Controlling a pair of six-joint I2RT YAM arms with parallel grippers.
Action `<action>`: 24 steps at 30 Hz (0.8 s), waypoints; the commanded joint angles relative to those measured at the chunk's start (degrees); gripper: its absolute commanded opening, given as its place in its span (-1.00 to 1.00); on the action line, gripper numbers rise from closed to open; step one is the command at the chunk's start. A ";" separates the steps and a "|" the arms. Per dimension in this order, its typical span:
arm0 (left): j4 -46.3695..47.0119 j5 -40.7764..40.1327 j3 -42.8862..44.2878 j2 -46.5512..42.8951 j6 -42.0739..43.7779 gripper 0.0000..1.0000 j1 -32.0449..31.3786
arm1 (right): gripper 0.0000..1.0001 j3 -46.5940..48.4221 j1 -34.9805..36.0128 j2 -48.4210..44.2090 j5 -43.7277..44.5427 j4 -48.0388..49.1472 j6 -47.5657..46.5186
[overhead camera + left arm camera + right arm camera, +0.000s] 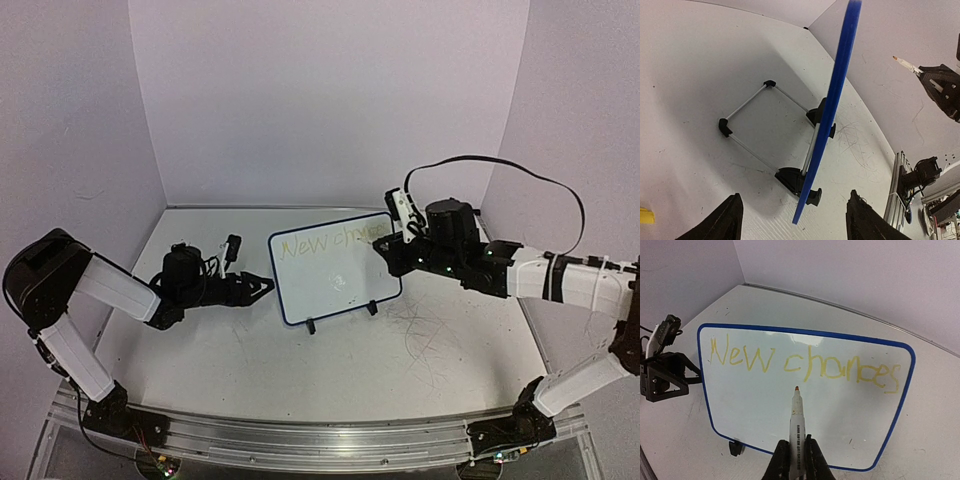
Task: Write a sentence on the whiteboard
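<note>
My right hand (796,460) is closed on the marker (797,417), tip clear of the whiteboard (740,405), which stands on the surface (420,370) and bears the sentence (805,365). It looks light, stiff, tippy on its feet (311,326); my open left hand (255,288) at its nine o'clock edge should pinch the frame (790,330).

Pale yellow lettering there, the sentence (805,362), strung across the white face of the whiteboard (850,415), with a thin deep-blue frame all the way round it and black feet (311,326) underneath. The marker (797,425) shows a white barrel, black print and an orange tip. Left gripper (262,285) is black, and so is the right gripper (795,456). The table (440,380) is scuffed white, with thin grey scribbles (425,325) tangled toward its right edge. Behind the board, the stand (746,102) is silver rods with black corners.
</note>
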 commanded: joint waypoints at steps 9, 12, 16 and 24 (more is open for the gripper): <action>18.77 4.41 -1.87 3.89 -9.40 0.43 1.98 | -1.00 12.53 4.21 10.90 -1.40 3.68 -5.13; 24.04 6.94 -2.93 6.34 -11.71 0.43 3.34 | -1.00 15.09 5.23 13.25 -1.61 3.70 -5.38; 28.08 10.50 -1.75 9.48 -12.97 0.41 3.66 | -1.00 17.35 5.90 15.09 -1.75 3.76 -5.36; 34.43 13.51 0.79 15.39 -14.93 0.32 3.83 | -1.00 18.18 6.07 16.75 -1.14 4.40 -5.21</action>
